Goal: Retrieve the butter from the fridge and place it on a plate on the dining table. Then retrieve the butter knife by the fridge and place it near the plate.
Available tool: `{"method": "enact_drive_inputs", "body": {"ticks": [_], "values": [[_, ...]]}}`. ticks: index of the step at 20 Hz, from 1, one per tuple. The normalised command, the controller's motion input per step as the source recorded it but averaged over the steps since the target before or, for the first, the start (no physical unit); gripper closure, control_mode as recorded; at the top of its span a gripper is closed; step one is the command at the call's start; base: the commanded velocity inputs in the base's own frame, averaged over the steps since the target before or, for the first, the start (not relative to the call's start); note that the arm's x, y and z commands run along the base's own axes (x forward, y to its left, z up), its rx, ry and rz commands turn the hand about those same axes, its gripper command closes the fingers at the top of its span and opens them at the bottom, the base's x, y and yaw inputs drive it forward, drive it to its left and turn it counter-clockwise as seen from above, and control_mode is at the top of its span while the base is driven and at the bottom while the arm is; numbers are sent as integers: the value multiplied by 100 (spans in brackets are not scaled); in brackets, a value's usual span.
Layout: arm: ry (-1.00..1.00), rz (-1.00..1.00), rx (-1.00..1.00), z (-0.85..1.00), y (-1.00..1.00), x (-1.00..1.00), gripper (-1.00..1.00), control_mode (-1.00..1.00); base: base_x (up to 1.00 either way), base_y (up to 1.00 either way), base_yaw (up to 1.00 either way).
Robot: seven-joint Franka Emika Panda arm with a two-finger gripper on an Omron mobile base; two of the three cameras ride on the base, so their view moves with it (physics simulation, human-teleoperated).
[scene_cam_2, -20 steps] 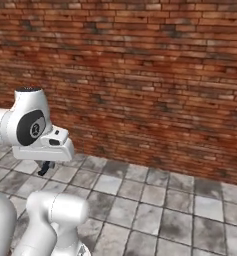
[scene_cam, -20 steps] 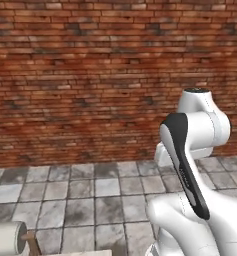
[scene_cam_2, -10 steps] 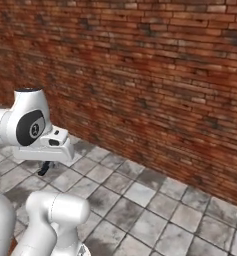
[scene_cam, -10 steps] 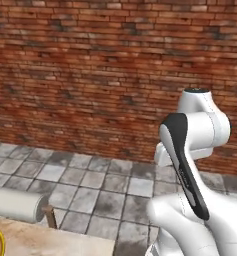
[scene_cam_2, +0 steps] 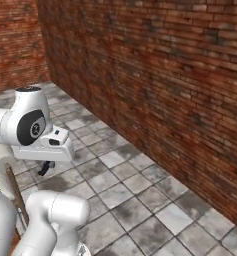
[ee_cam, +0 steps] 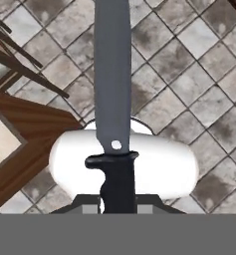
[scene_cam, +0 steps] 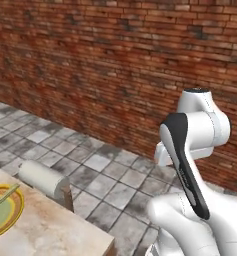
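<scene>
Brick wall (scene_cam: 90, 60), tiled floor (scene_cam_2: 140, 200); jaws clamped on butter knife (ee_cam: 114, 99) handle.

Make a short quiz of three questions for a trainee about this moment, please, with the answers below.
1. True or false: the gripper is shut on the butter knife.
2. In the left base view, what lies at the left edge of the dining table? A) a cup B) the plate C) a pan
3. In the hand view, what covers the ground under the knife blade?

Key
1. True; the dark handle sits in the gripper, the blade pointing away.
2. B, the plate with a yellow-orange rim.
3. Grey stone floor tiles.
</scene>
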Motion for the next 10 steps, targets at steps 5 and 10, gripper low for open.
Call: {"method": "enact_drive_inputs", "body": {"ticks": [5,10], "values": [[0,0,0,0,0,0,100,100,-9,-19,61],[0,0,0,0,0,0,100,100,-13,-8,59]]}}
